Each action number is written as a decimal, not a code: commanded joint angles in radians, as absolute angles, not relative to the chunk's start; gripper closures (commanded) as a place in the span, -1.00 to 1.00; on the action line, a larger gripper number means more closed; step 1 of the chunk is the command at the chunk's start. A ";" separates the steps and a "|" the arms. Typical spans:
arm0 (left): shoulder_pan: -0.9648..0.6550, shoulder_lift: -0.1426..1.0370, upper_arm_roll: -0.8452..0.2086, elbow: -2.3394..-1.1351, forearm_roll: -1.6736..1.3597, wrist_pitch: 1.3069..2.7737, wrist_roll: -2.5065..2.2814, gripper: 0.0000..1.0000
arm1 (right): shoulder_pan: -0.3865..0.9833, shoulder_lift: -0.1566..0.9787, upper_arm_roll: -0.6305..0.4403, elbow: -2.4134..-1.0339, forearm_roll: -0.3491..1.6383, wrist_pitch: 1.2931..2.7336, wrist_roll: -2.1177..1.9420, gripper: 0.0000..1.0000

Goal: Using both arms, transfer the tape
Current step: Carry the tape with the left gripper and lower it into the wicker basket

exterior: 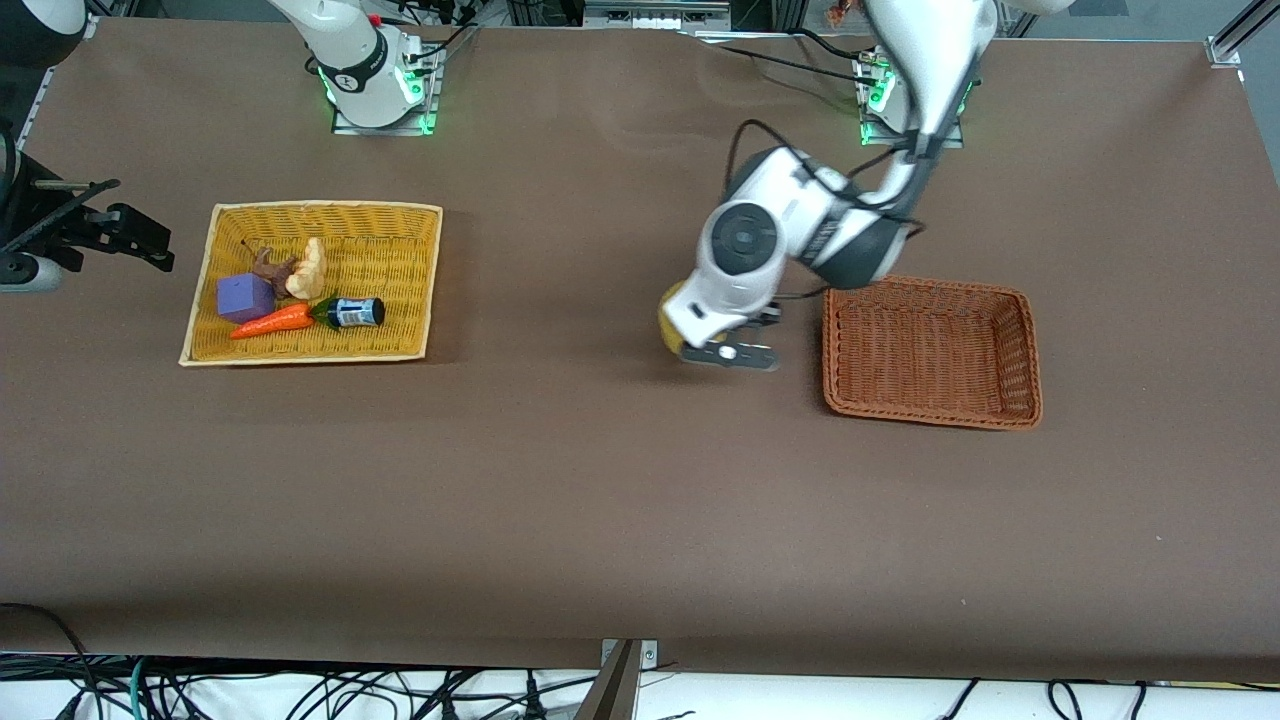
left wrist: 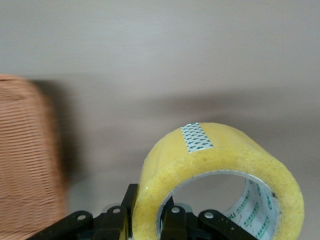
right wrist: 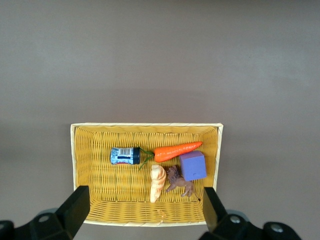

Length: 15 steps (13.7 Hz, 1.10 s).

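Yellow basket (exterior: 420, 280) holds carrot (exterior: 272, 321), bottle (exterior: 352, 313), cube (exterior: 244, 298).

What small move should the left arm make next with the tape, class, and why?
Probably carry it sideways over the brown basket. The left gripper is shut on the tape, over bare table beside that basket. The right gripper waits open above the yellow basket.

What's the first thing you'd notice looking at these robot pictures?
The fat yellow tape, pinched through its wall by the left gripper over the bare table beside the brown basket. Next, the yellow basket at the right arm's end, holding a bright carrot and purple block.
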State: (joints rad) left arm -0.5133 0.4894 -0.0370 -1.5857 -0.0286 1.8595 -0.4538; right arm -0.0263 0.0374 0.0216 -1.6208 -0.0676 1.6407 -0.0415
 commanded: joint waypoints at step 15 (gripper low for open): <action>-0.012 0.454 -0.055 -1.968 0.071 2.069 0.110 -1.00 | -0.040 0.054 0.029 -1.592 -0.044 1.628 -0.046 -1.00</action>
